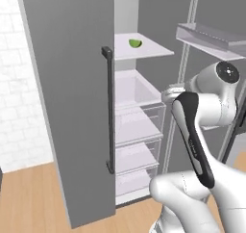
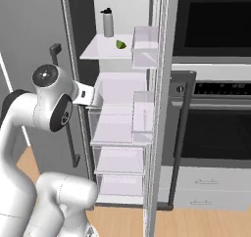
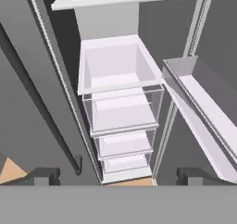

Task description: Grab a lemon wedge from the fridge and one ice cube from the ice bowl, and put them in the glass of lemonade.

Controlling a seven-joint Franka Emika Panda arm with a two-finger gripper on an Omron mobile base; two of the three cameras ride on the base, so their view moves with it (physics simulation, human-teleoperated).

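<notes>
Grey, smooth-doored fridge (image 1: 67,107) stands open; I see the small yellowish-green lemon wedge (image 1: 135,43) on its flat white upper shelf (image 1: 144,49). My tool (image 3: 118,174) gapes wide, empty, before clear drawers (image 3: 122,112).

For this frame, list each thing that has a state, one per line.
fridge: right door open, left door shut
lemon wedge: lying on the upper fridge shelf, untouched
bottle: upright on the same shelf
end effector: open, empty, facing the fridge drawers
oven: door closed
</notes>
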